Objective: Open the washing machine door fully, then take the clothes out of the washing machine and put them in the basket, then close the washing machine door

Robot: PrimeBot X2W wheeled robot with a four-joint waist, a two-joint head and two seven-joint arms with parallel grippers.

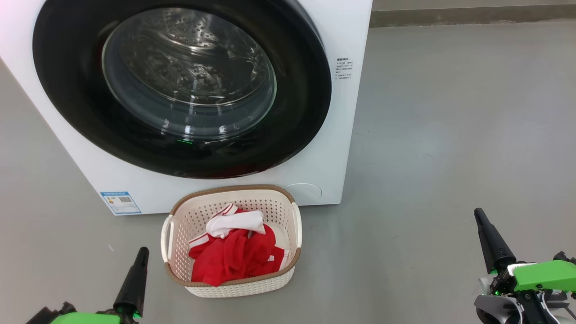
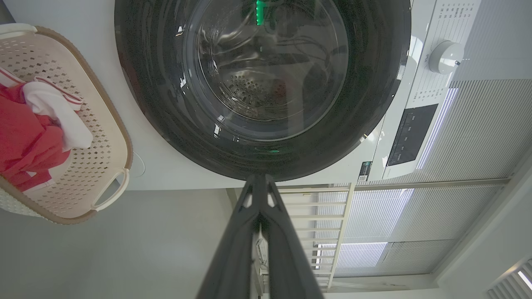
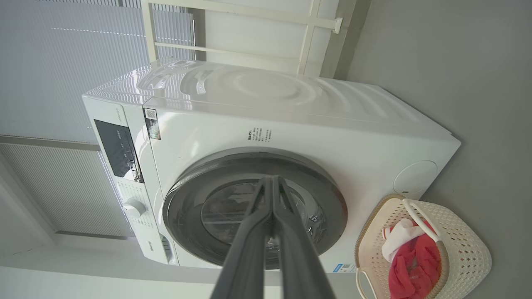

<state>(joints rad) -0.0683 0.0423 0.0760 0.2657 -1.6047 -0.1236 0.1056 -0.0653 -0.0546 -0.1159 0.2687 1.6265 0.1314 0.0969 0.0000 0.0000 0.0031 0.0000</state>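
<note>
Task judged all but done — clothes [image 1: 234, 258] are lodged in the basket [image 1: 238, 290] just in front of the washing machine [image 1: 334, 148], its door [image 1: 189, 76] is seen shut, and left gripper [image 1: 143, 250] and right gripper [image 1: 478, 213] are held closed and empty.

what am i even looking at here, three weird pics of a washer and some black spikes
One two-armed wheeled robot, three cameras. One looks down from its head; the other two sit on its wrists, looking along the dark fingers, so they come out sideways. The black spikes are its left end effector and right end effector, both shut, holding nothing. On the grey floor stands a white washing machine, its round black-rimmed door closed. Before it, the cream basket holds red and white clothes.
</note>
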